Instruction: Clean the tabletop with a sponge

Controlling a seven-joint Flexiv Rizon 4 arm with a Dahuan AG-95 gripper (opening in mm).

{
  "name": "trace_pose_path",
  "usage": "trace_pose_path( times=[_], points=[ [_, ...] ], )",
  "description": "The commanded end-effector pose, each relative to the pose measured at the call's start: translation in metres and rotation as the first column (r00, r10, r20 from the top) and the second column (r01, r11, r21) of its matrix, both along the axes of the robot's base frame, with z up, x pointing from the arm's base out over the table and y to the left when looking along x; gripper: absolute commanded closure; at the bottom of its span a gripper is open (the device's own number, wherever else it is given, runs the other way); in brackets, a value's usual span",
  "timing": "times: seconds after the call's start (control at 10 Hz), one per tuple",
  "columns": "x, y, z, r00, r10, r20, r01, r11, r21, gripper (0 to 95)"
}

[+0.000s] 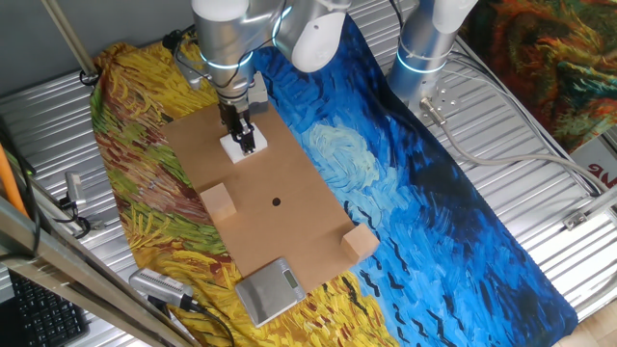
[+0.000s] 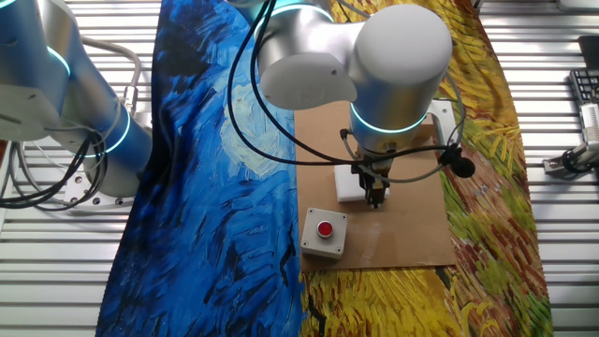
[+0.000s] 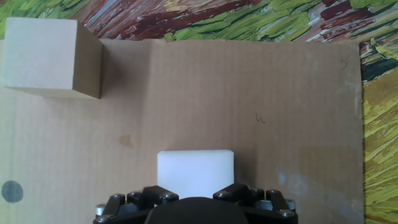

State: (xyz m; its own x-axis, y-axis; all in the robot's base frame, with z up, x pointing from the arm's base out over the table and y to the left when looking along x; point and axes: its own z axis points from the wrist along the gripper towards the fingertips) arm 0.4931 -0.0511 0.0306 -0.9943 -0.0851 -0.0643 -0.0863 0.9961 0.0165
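The brown tabletop board (image 1: 289, 217) lies on the blue-and-yellow cloth, with a dark dot (image 1: 276, 201) near its middle. The white sponge (image 1: 243, 146) rests on the board's far end. My gripper (image 1: 241, 133) stands upright over it, fingers closed on the sponge's sides and pressing it to the board. In the hand view the sponge (image 3: 195, 171) sits between the dark fingertips (image 3: 163, 191) on the board (image 3: 249, 93). The other fixed view shows the sponge (image 2: 346, 183) beside the gripper (image 2: 374, 195), partly hidden by the arm.
Two tan cubes (image 1: 219, 202) (image 1: 361, 241) and a grey scale (image 1: 270, 291) sit on the board's near half; one cube (image 3: 50, 57) shows in the hand view. A box with a red button (image 2: 324, 231) stands at the board's edge. A second arm's base (image 1: 424, 48) stands behind.
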Motion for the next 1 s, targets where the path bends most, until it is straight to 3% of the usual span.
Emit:
trace_pose_path(
  times=[0.1,1.0],
  points=[
    [0.0004,0.0,-0.0009,1.0,0.0,0.001,0.0,1.0,0.001,19.0],
    [0.0006,0.0004,-0.0056,1.0,-0.001,0.006,0.001,1.0,0.0,19.0]
  ],
)
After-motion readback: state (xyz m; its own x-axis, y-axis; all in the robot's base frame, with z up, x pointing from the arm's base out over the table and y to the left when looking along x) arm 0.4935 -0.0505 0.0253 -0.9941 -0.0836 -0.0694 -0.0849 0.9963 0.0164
